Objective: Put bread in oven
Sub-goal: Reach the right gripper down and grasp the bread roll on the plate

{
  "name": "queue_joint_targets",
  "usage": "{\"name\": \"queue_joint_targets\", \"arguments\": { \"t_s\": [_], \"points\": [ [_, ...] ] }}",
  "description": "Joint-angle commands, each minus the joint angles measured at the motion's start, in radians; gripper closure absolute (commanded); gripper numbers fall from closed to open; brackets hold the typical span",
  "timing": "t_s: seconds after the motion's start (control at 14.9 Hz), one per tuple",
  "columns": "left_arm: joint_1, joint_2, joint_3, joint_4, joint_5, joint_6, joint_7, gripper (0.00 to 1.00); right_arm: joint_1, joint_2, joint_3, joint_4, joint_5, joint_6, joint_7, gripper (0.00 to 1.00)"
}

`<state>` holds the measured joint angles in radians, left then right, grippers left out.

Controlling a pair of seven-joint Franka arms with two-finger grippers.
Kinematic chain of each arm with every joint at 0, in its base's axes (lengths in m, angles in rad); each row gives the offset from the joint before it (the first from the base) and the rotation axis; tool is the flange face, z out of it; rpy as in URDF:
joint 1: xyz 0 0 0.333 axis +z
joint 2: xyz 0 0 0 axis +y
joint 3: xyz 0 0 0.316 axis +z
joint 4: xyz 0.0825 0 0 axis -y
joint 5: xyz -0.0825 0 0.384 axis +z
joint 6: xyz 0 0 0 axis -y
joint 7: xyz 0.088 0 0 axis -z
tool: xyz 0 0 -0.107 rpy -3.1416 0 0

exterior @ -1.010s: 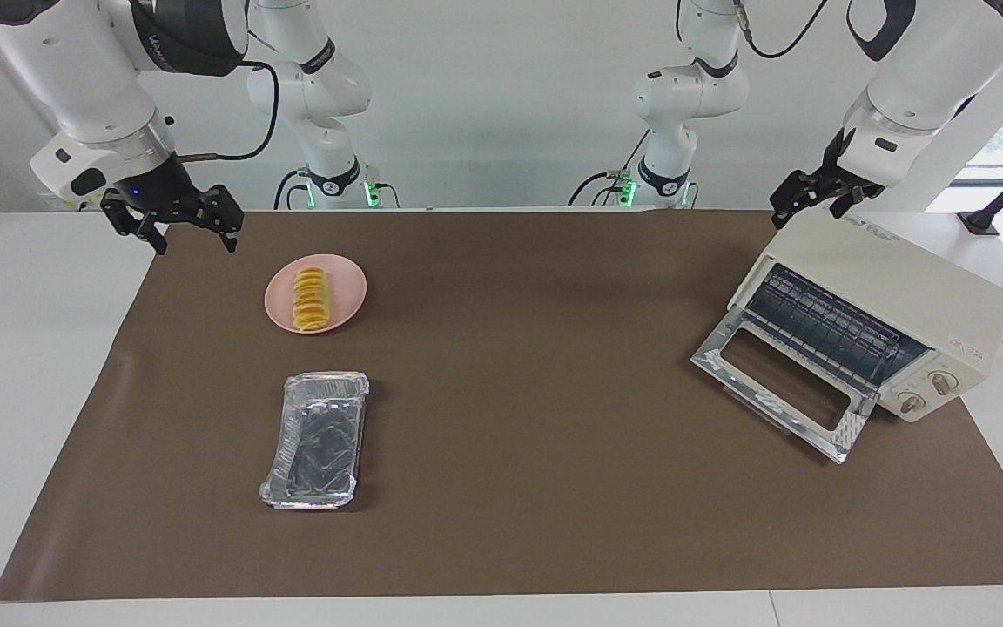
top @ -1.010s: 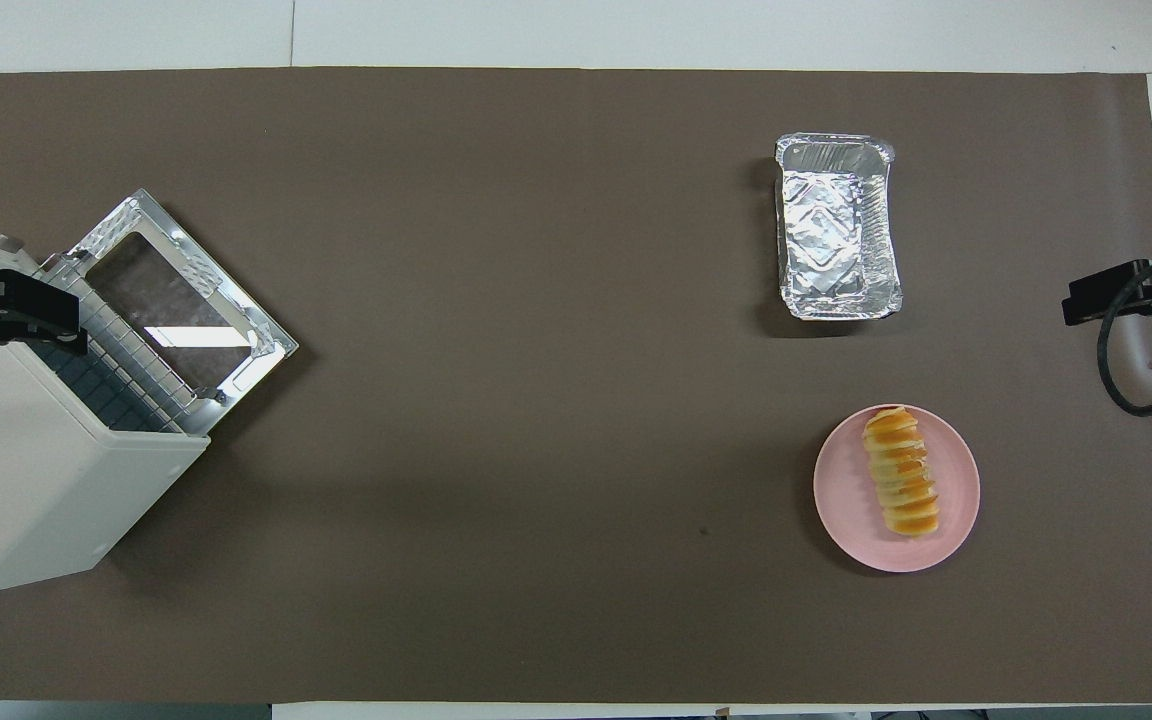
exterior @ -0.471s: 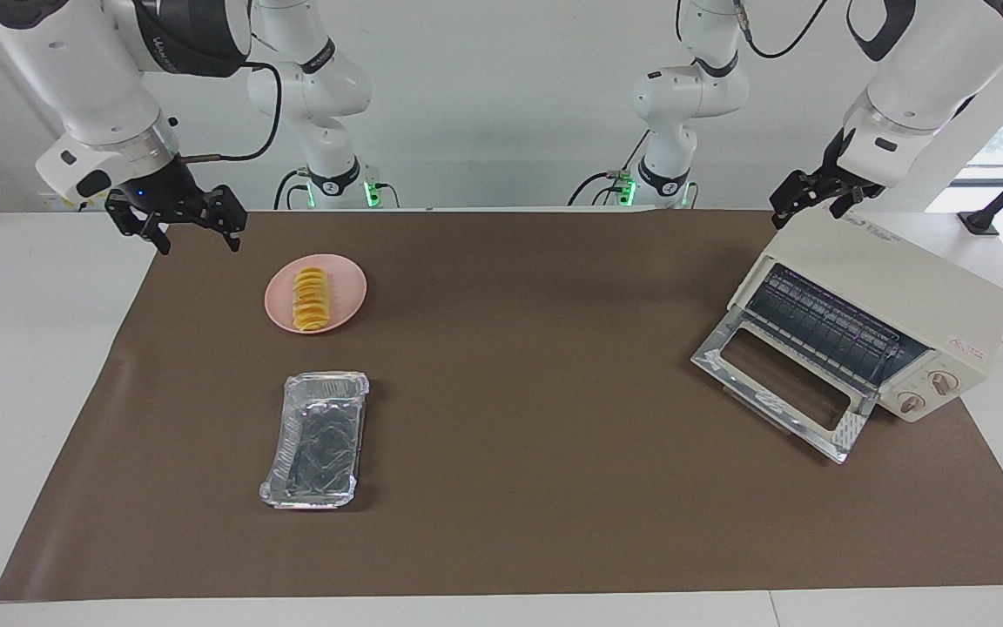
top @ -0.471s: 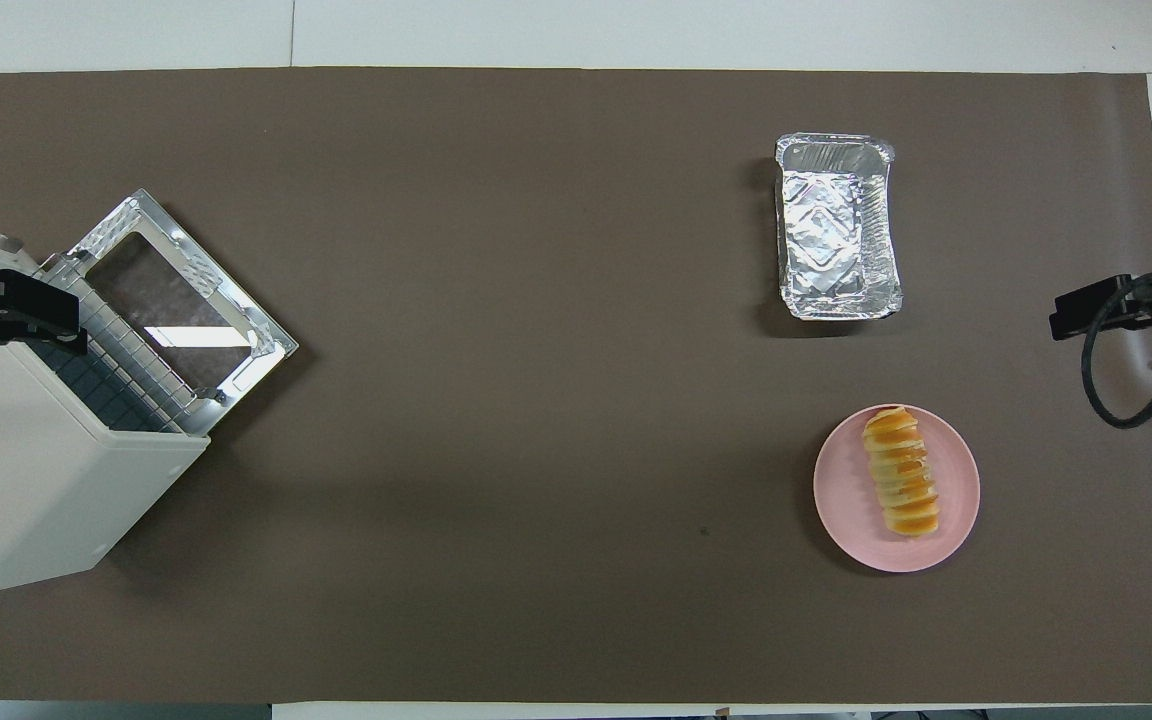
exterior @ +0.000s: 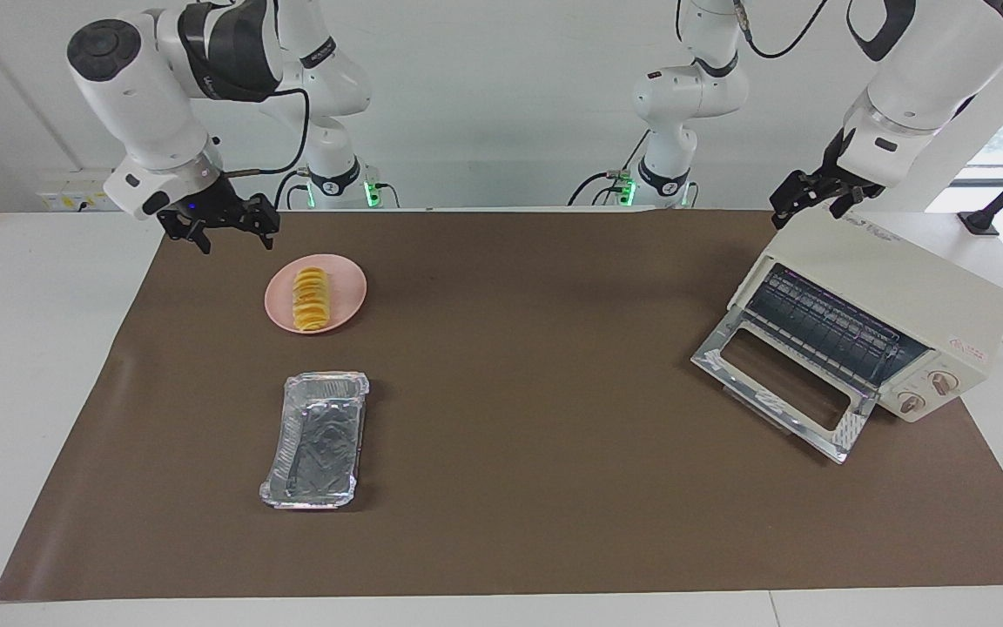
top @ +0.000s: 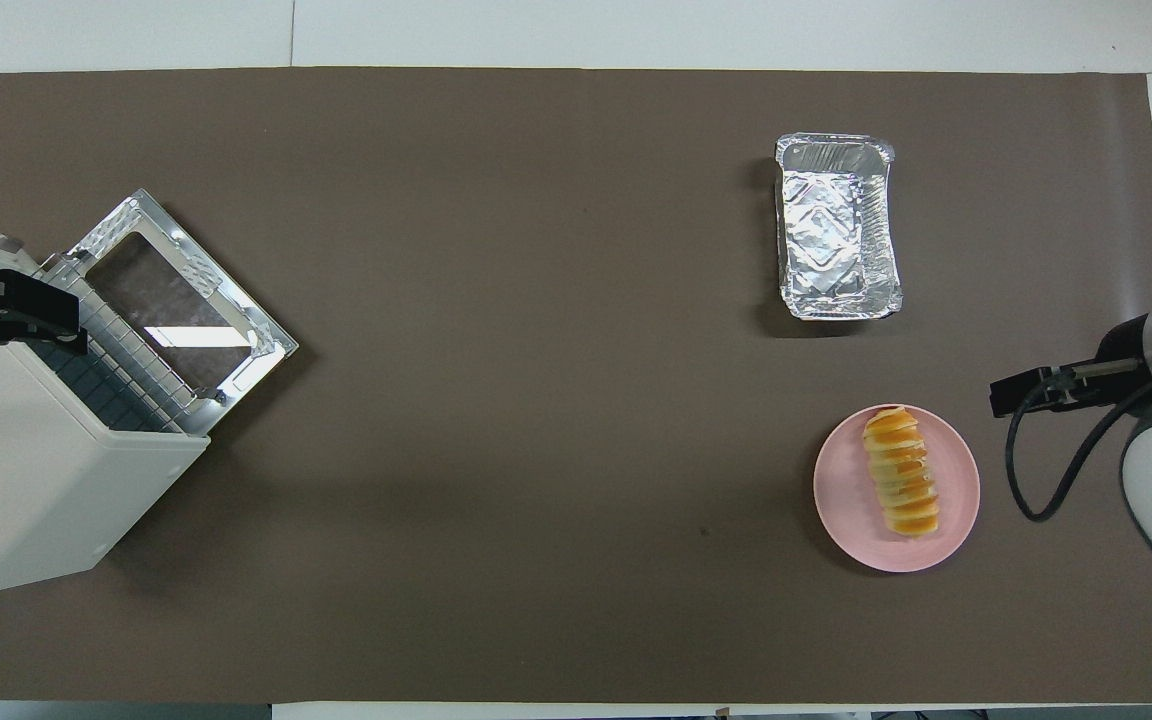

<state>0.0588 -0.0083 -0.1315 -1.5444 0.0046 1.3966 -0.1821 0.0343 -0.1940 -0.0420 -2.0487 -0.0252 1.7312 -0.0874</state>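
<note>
Fingers (exterior: 268,228) apart; one bread (exterior: 311,299); one oven (exterior: 880,312).

In the overhead view the oven (top: 26,470) runs off the picture's edge at the left arm's end, but its knobs are seen there; the left gripper (top: 6,318) over its top is cut by the same edge, only dark links showing; the right gripper (top: 1021,392) shows edge-on, one finger hiding the other; lettering on the oven's top and side label is too small to read.

Ridged yellow bread (exterior: 311,300) on plate (exterior: 346,305); white oven (exterior: 880,305) door down.
</note>
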Motion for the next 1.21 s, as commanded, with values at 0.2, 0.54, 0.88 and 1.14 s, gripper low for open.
{"name": "queue_joint_targets", "arguments": {
  "t_s": [0.2,0.54,0.88,1.14],
  "points": [
    [0.010,-0.009,-0.003,0.007,-0.015,-0.019,0.004,0.00,0.039,-0.133,0.005,-0.276,-0.001,0.137,0.040,0.00],
    [0.010,-0.009,-0.003,0.007,-0.015,-0.019,0.004,0.00,0.041,-0.137,0.007,-0.470,0.001,0.394,0.037,0.00],
    [0.010,-0.007,-0.002,0.007,-0.015,-0.019,0.004,0.00,0.065,-0.113,0.007,-0.583,0.001,0.574,0.021,0.00],
    [0.010,-0.009,-0.003,0.007,-0.015,-0.019,0.004,0.00,0.052,-0.056,0.005,-0.630,0.001,0.706,-0.129,0.00]
  ]
}}
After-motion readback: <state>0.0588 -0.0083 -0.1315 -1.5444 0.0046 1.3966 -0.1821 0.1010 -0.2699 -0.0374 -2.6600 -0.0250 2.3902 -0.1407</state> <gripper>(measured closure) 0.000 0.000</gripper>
